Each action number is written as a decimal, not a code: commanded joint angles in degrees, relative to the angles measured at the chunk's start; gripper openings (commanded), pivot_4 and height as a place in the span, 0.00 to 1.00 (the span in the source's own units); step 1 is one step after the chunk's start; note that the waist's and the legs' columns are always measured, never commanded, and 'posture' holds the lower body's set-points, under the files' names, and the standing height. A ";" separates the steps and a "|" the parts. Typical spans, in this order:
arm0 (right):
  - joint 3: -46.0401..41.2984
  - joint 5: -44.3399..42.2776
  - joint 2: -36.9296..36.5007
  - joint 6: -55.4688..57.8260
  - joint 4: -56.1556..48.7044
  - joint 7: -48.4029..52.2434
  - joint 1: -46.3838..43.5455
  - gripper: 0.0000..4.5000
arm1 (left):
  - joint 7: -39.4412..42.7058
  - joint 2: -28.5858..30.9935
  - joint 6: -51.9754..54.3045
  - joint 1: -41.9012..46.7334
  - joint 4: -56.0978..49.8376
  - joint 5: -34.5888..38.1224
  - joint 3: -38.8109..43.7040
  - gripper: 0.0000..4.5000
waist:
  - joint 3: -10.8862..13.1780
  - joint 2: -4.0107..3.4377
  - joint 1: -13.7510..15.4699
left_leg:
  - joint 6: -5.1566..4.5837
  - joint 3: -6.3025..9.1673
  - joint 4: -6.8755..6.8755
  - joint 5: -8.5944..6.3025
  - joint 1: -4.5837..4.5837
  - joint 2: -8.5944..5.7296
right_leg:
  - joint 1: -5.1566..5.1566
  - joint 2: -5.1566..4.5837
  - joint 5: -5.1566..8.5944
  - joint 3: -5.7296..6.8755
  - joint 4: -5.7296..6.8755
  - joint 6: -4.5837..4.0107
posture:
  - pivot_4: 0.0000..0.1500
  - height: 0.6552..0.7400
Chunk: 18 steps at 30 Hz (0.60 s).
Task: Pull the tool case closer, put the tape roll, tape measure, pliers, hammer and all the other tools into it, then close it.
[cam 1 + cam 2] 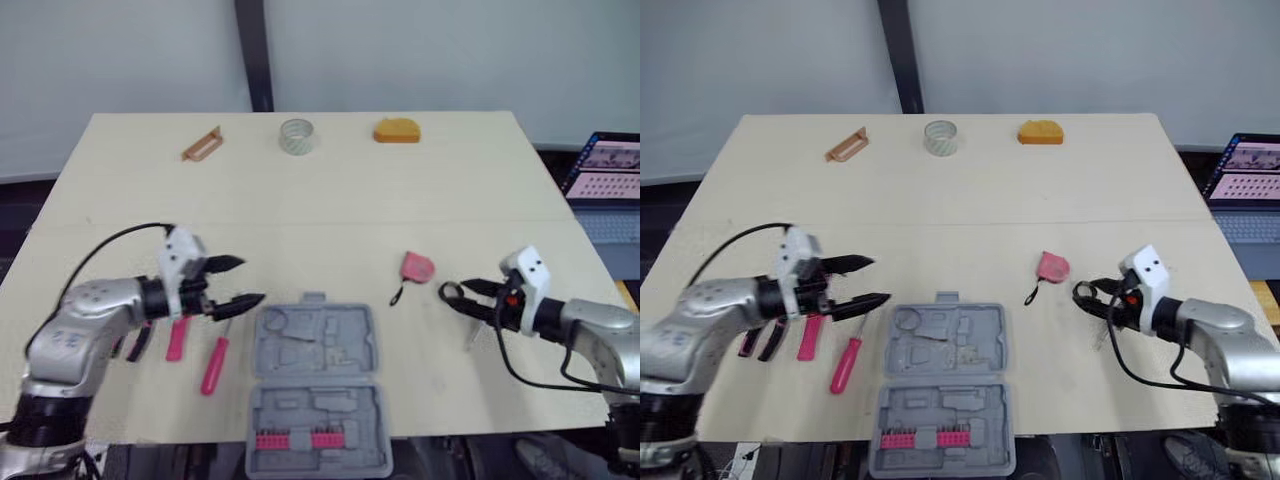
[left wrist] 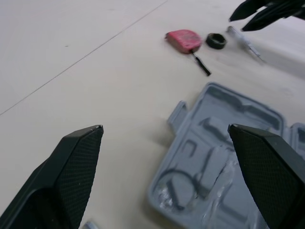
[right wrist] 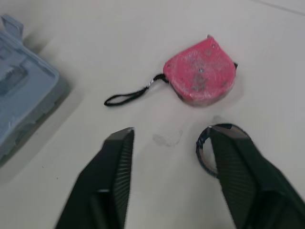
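Note:
The grey tool case (image 1: 315, 385) lies open at the table's near edge, with red bits in its front half. My left gripper (image 1: 250, 280) hovers open just left of the case, above a pink-handled screwdriver (image 1: 213, 365), a second pink handle (image 1: 177, 338) and pliers (image 1: 135, 340). The red tape measure (image 3: 202, 78) lies right of the case, its black strap toward it. My right gripper (image 3: 174, 133) is open and empty, close to it. A small black tape roll (image 3: 204, 151) lies partly under one of its fingers (image 3: 238, 167). A thin metal tool (image 2: 245, 45) rests beside that roll.
Along the far edge lie a brown wooden piece (image 1: 201, 145), a clear tape roll (image 1: 297, 136) and an orange object (image 1: 397, 131). A laptop (image 1: 605, 170) stands off the table's right side. Bare tabletop (image 1: 320, 235) stretches between the far row and the case.

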State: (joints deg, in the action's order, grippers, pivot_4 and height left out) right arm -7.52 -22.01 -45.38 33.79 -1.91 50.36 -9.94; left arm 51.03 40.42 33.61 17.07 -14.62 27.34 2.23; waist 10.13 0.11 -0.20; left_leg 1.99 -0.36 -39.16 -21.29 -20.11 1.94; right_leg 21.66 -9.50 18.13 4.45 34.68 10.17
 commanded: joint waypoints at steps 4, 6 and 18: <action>2.29 4.38 0.43 -2.02 0.80 -2.83 -1.49 0.48 | 0.92 -6.31 -5.97 5.39 0.02 -3.99 -9.12 1.00 | 0.00 0.00 0.17 | 0.00 0.00 -0.04 0.00 -0.02 0.00 | -0.01 0.00 -0.01 0.00 -0.01 0.02 | 1.00 1.00; 3.15 5.65 0.94 -2.84 1.90 -3.54 -2.36 0.48 | 0.75 -8.79 -8.75 6.24 1.69 -6.17 -11.84 1.00 | 0.00 0.00 0.18 | 0.00 0.00 -0.05 0.00 -0.03 -0.01 | -0.02 0.00 -0.03 0.00 -0.04 0.05 | 1.00 1.00; 4.81 9.21 2.77 -5.55 7.05 -4.00 -5.22 0.48 | 0.94 -16.07 -18.42 8.52 7.25 -11.73 -16.22 1.00 | 0.00 0.00 0.20 | 0.00 0.01 -0.07 0.00 -0.04 -0.02 | -0.02 0.00 -0.04 0.01 -0.07 0.07 | 1.00 1.00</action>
State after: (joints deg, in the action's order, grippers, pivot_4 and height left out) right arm -2.40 -13.23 -42.48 29.23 5.17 46.92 -14.79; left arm 51.99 24.74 16.62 25.57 -7.10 16.10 -14.02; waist 10.13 0.10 0.00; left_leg 1.98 -0.35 -39.23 -21.29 -20.15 1.92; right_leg 21.64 -9.50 18.09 4.46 34.60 10.24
